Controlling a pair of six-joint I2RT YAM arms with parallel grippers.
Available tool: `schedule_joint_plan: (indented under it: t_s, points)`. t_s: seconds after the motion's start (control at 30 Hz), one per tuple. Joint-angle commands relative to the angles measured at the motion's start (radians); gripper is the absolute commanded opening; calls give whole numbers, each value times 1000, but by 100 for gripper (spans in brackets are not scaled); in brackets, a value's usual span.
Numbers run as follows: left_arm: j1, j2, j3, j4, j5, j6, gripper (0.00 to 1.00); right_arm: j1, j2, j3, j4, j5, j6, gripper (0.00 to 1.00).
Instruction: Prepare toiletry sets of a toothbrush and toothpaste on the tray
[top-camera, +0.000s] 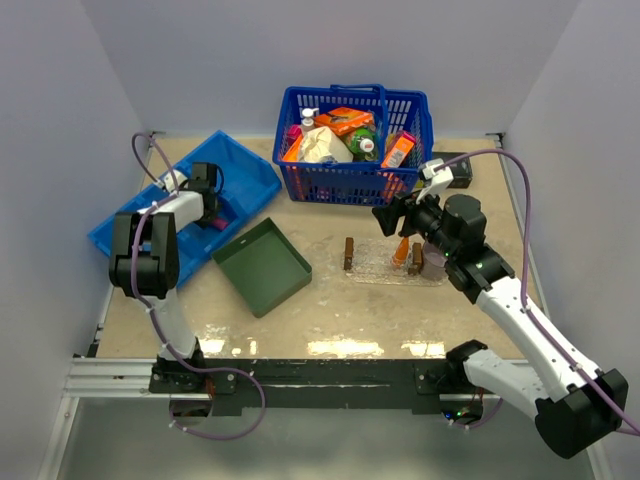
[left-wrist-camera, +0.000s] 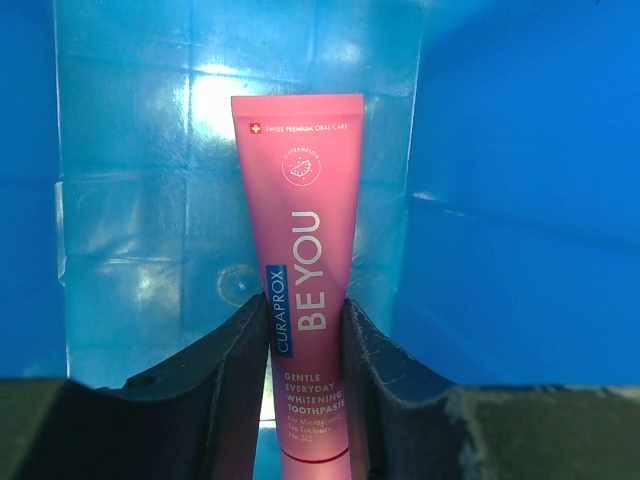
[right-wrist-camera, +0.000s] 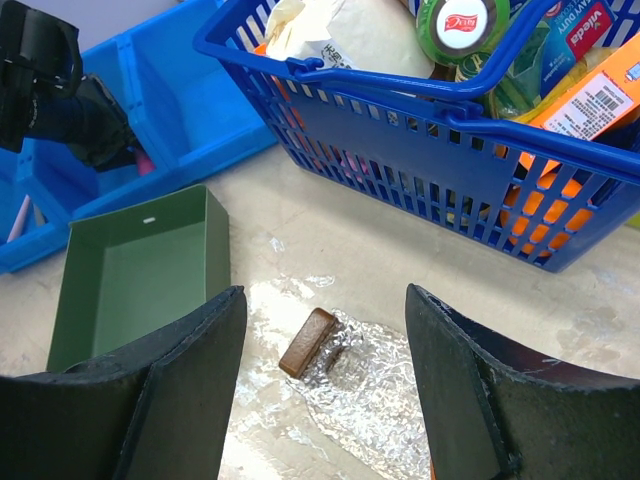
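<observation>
My left gripper (top-camera: 207, 208) reaches into the blue divided bin (top-camera: 240, 170). In the left wrist view the gripper (left-wrist-camera: 305, 312) is shut on the pink toothpaste tube (left-wrist-camera: 298, 190), held near its cap end. The clear tray (top-camera: 380, 265) with brown wooden handles lies at the table's middle right. The orange toothpaste (top-camera: 400, 252) lies on it. My right gripper (top-camera: 388, 218) hovers over the tray, open and empty. Its wrist view shows the gripper (right-wrist-camera: 325, 293) above a handle (right-wrist-camera: 308, 342) and the tray's clear surface (right-wrist-camera: 385, 400). No toothbrush shows clearly.
A dark green square tray (top-camera: 262, 266) sits left of the clear tray, also in the right wrist view (right-wrist-camera: 125, 280). A blue basket (top-camera: 355, 185) full of groceries stands at the back. A purple mug (top-camera: 433, 264) stands at the clear tray's right end.
</observation>
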Motion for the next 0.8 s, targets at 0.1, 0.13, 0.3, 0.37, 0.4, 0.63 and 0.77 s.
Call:
schedule_joint_plan:
  t_s: [0.1, 0.13, 0.3, 0.37, 0.4, 0.63, 0.77]
  points:
    - [8, -70, -28, 17, -36, 34, 32, -3, -1, 3, 33, 15, -16, 68]
    - [8, -75, -28, 20, -39, 37, 32, -1, 0, 3, 35, 17, -14, 68]
    - [7, -131, -31, 23, -80, 68, 32, -3, -1, 5, 33, 21, -14, 68]
    - [8, -153, -39, 27, -86, 75, 32, -3, 0, 5, 33, 23, -13, 68]
    - [5, -173, -45, 32, -91, 89, 32, -1, 2, 5, 33, 23, -13, 68]
    - [4, -211, -41, 58, -80, 189, 32, -3, 5, 11, 30, 21, -13, 68]
    - [-10, -244, -47, 67, -91, 233, 32, -3, 2, 24, 16, 23, -8, 68]
